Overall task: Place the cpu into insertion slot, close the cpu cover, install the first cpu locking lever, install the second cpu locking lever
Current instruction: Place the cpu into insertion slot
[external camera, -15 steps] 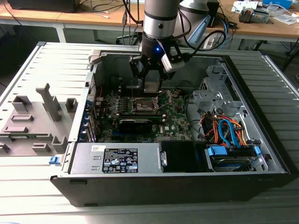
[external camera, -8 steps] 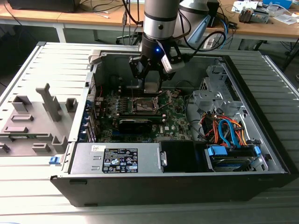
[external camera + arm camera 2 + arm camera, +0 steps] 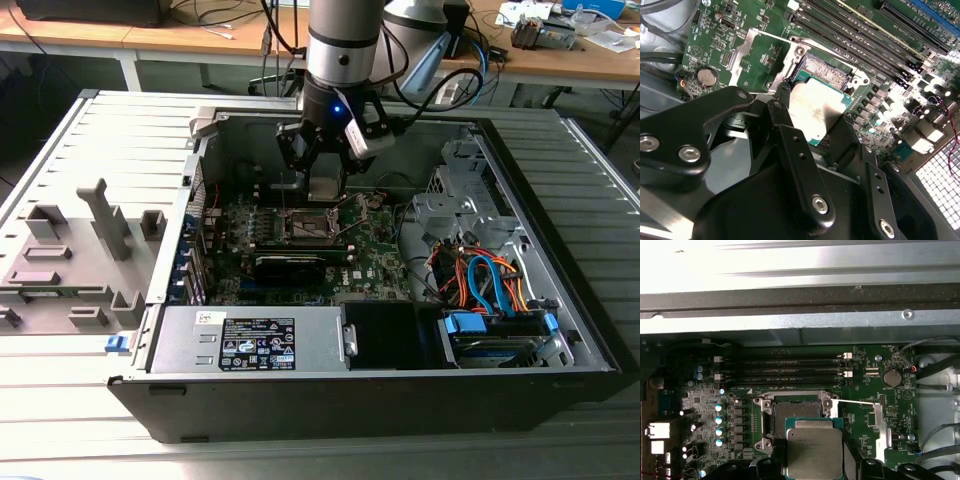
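Holding cpu (image 3: 820, 107) clamped between jaws, just above insertion slot (image 3: 796, 411), with cpu cover (image 3: 762, 50) swung open beside slot, within open computer case (image 3: 300, 395) on table (image 3: 70, 410).

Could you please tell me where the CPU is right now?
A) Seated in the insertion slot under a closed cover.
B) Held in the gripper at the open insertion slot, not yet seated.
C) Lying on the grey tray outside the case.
B: in the second wrist view the gripper clamps the CPU between its fingers, and in the first wrist view the insertion slot shows partly bare past it.
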Robot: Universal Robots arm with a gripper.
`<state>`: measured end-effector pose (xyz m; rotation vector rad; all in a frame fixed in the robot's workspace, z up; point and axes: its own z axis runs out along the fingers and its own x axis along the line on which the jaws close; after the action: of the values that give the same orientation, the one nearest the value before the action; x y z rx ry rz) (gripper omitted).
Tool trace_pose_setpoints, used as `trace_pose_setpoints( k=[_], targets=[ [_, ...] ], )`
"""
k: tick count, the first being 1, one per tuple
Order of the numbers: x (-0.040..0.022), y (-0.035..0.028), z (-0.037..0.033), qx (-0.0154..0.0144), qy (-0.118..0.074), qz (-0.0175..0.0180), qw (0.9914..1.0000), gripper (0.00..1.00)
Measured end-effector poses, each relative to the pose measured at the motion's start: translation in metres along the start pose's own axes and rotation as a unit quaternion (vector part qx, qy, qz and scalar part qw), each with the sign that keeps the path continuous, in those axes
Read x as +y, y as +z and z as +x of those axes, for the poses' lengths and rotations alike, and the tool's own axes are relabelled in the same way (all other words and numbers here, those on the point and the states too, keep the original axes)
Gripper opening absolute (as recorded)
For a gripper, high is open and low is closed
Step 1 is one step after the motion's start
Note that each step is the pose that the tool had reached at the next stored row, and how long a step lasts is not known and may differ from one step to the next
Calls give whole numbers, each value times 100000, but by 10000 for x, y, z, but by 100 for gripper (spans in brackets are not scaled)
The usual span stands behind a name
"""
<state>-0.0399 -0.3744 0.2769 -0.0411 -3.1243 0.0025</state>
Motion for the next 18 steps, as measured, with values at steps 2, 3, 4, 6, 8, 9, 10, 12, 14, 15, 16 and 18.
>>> trace_pose_setpoints(
  k=[2, 3, 4, 6, 8, 9, 10, 12, 14, 15, 16, 18],
  targets=[
    [-2, 3, 2, 1, 2, 31, 100000, 55],
    [-3, 7, 7, 1, 4, 63, 100000, 55],
    [-4, 9, 10, -1, 6, 62, 100000, 55],
    [-4, 11, 16, -1, 11, 59, 100000, 55],
    [-5, 13, 22, 1, 5, 60, 100000, 55],
    [-5, 13, 24, -1, 4, 59, 100000, 55],
    [-5, 14, 27, -1, 6, 60, 100000, 55],
    [-5, 15, 30, 1, 3, 60, 100000, 55],
    [-6, 18, 35, -2, 7, 58, 100000, 55],
    [-6, 20, 40, -2, 7, 54, 100000, 55],
    [-6, 21, 43, -4, 7, 57, 100000, 55],
    [-8, 26, 58, -5, 4, 52, 100000, 55]
  ],
)
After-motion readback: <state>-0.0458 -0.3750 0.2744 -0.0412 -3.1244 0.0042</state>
